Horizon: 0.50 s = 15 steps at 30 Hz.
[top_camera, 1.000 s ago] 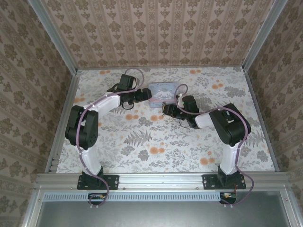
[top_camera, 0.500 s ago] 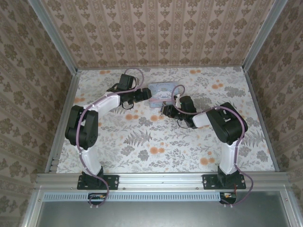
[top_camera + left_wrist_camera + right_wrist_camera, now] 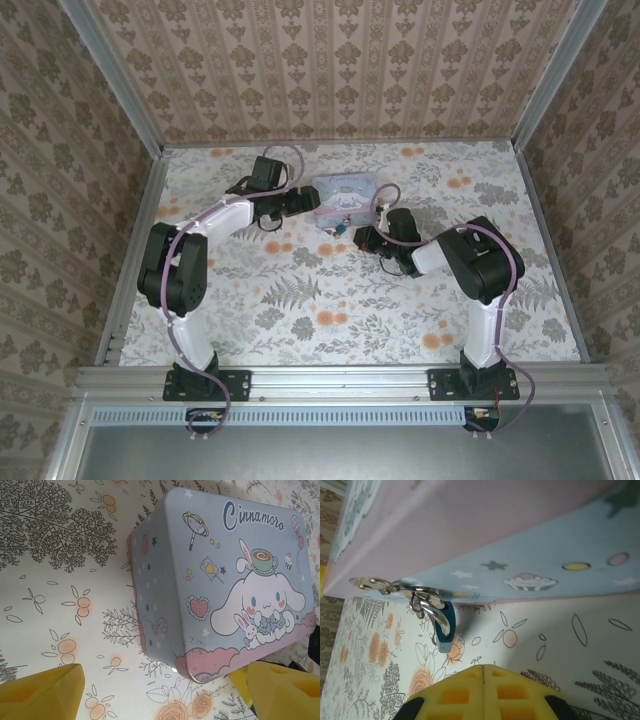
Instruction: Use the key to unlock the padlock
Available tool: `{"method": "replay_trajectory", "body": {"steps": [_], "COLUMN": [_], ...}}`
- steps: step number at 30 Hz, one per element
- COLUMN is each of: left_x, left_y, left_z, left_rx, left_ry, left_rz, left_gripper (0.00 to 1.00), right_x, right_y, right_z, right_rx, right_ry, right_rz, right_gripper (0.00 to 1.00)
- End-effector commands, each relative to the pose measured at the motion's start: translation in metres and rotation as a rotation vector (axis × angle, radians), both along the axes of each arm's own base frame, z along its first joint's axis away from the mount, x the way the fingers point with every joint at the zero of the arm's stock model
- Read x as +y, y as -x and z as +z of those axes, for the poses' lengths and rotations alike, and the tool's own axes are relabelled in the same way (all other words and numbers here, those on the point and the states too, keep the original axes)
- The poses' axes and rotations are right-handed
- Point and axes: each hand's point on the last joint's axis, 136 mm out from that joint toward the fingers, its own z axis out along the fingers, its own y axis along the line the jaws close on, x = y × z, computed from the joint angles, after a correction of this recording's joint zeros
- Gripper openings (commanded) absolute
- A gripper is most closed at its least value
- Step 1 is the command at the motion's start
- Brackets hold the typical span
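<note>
The padlock (image 3: 444,628) is small and teal, and its silver shackle (image 3: 431,608) hangs from the metal hasp of the pale blue cartoon tin (image 3: 530,555). From above, the padlock (image 3: 340,227) is a dark speck at the tin's (image 3: 345,190) front edge. My right gripper (image 3: 484,672) sits just below and right of the padlock, its yellow fingers pressed shut with nothing visible between them. The key is hidden. My left gripper (image 3: 160,697) stands open, with one yellow finger (image 3: 42,690) left of the tin (image 3: 225,580) and the other finger (image 3: 282,687) by its near corner. It is not touching the tin's lid.
The flower-print mat (image 3: 330,290) covers the table. Patterned walls (image 3: 330,70) and aluminium rails (image 3: 135,250) close it in on three sides. Both arms reach to the far middle of the mat, one on each side of the tin.
The right gripper's fingers have closed, and it has shifted slightly right and nearer, away from the tin's front. The left arm has stayed still.
</note>
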Motion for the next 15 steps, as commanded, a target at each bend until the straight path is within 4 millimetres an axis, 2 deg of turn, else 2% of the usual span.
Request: {"method": "replay_trajectory", "body": {"steps": [1,2,3,4,5,8,15], "left_x": [0.003,0.002,0.001,-0.001,-0.002,-0.002,-0.003], "left_y": [-0.002,-0.003,-0.004,-0.004,-0.005,-0.009,-0.02], "left_z": [0.007,0.008,0.008,0.008,0.008,0.005,0.0], "left_rx": [-0.033,-0.037,-0.041,-0.044,-0.046,-0.051,-0.053], "left_ry": [-0.025,-0.029,-0.037,-0.045,-0.052,-0.095,-0.131], "left_rz": [-0.012,-0.015,-0.022,-0.031,-0.037,-0.045,-0.044], "left_gripper": [0.86,0.86,0.86,0.86,0.86,0.86,0.86], "right_x": [-0.005,-0.005,-0.005,-0.004,-0.003,0.0,0.008], "right_y": [0.007,0.008,0.008,0.008,0.007,0.004,-0.005], "right_z": [0.004,0.005,0.006,0.007,0.008,0.009,0.003], "right_rx": [0.008,0.009,0.008,0.005,0.003,-0.005,-0.006], "right_ry": [-0.021,-0.026,-0.034,-0.043,-0.051,-0.084,-0.119], "right_rz": [-0.016,-0.015,-0.018,-0.018,-0.019,-0.019,-0.031], "right_gripper": [0.0,0.08,0.22,0.3,0.33,0.37,0.37]}}
